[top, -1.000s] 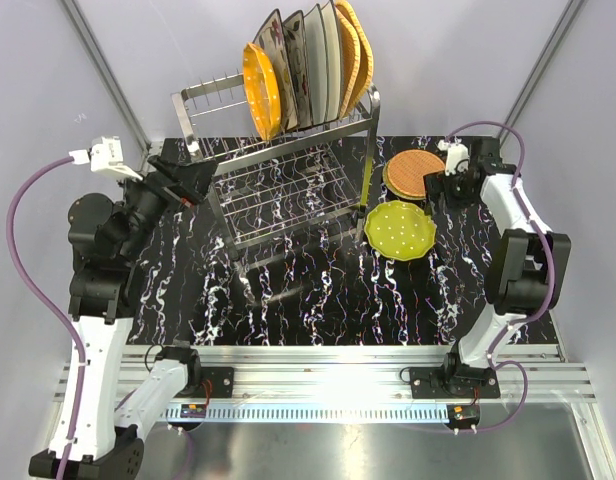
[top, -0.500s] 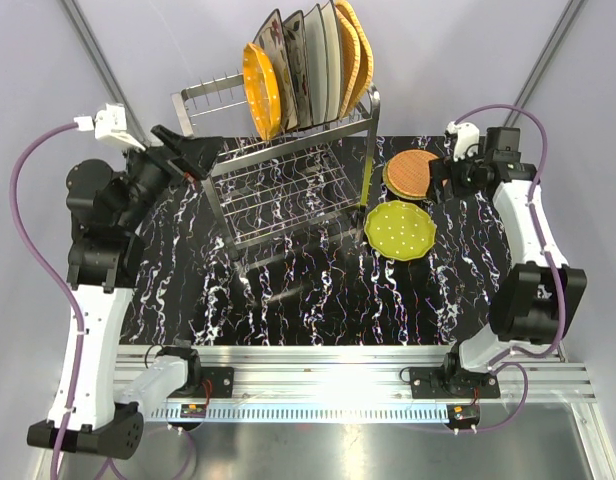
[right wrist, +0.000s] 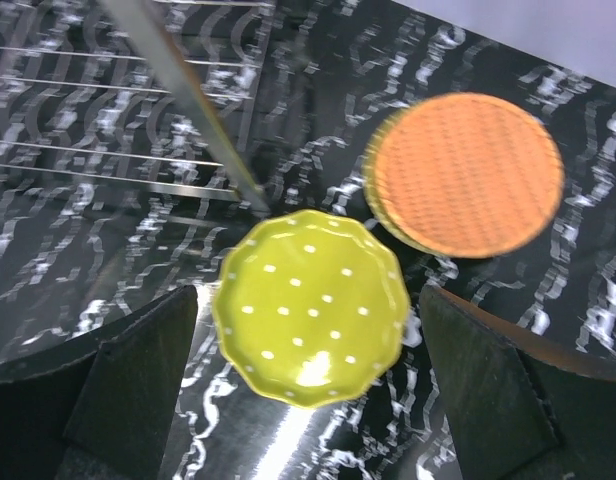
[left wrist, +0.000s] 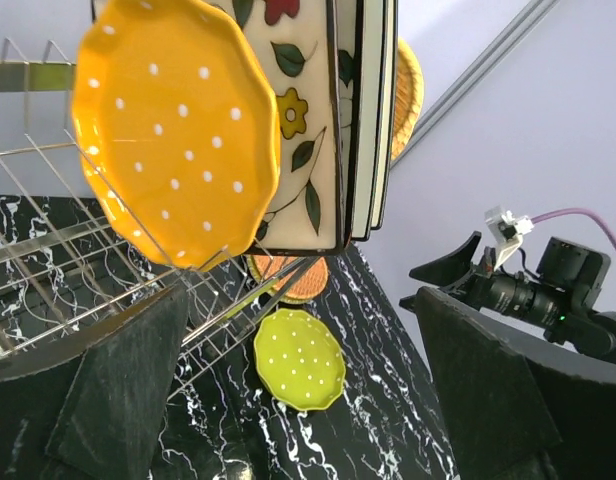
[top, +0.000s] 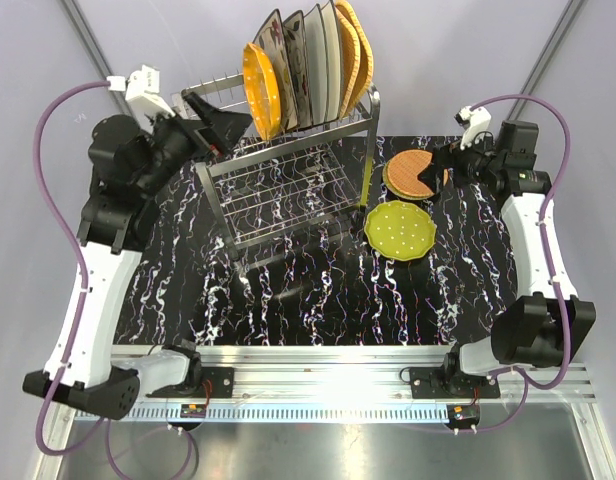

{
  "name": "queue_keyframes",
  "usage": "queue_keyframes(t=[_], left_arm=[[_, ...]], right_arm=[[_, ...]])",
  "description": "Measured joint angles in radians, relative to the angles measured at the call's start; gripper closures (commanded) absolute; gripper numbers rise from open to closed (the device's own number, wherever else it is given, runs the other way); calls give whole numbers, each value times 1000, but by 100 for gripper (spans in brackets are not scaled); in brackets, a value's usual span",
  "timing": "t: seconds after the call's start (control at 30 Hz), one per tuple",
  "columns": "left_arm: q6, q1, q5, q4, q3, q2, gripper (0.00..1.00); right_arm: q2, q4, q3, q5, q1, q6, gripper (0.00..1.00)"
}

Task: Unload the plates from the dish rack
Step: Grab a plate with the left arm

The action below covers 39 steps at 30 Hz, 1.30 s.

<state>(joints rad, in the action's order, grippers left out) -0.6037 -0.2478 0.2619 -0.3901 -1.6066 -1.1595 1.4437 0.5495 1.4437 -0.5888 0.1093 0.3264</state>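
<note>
Black left gripper (top: 220, 122), jaws spread wide and empty, hovers at dish rack (top: 278, 190) top left end, near orange dotted plate (left wrist: 178, 130). Left wrist view clearly shows flower-and-leaf print on cream plate (left wrist: 303, 130) behind it. Plates stand on edge, row along rack's long axis, woven ones (top: 356, 50) at right end. Right gripper (top: 433, 165), also spread and empty, over woven plate (right wrist: 468, 170) flat right of rack; lime dotted plate (right wrist: 313, 305) flat beside it.

Clear air above the upright plates (top: 308, 65); dish rack (top: 278, 185) wires below
</note>
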Motion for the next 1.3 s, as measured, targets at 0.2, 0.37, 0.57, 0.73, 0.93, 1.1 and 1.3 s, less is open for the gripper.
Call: queue_keyframes(t=[0.2, 0.37, 0.57, 0.73, 0.93, 1.1, 1.3], left_arm=[[62, -85, -92, -78, -149, -111, 7], [125, -143, -182, -139, -338, -256, 19], [164, -171, -272, -194, -490, -396, 28], [164, -169, -300, -215, -561, -476, 36], [161, -169, -301, -214, -586, -527, 40], [158, -169, -298, -212, -587, -549, 49], [149, -158, -286, -206, -592, -570, 64]], right_arm=[[0, 1, 0, -124, 0, -29, 0], [-1, -1, 4, -176, 0, -69, 0], [-9, -3, 4, -196, 0, -104, 0], [-28, -4, 4, -200, 0, -114, 0], [-42, -6, 4, -200, 0, -122, 0], [-45, -6, 4, -200, 0, -130, 0], [-51, -6, 4, -200, 0, -139, 0]])
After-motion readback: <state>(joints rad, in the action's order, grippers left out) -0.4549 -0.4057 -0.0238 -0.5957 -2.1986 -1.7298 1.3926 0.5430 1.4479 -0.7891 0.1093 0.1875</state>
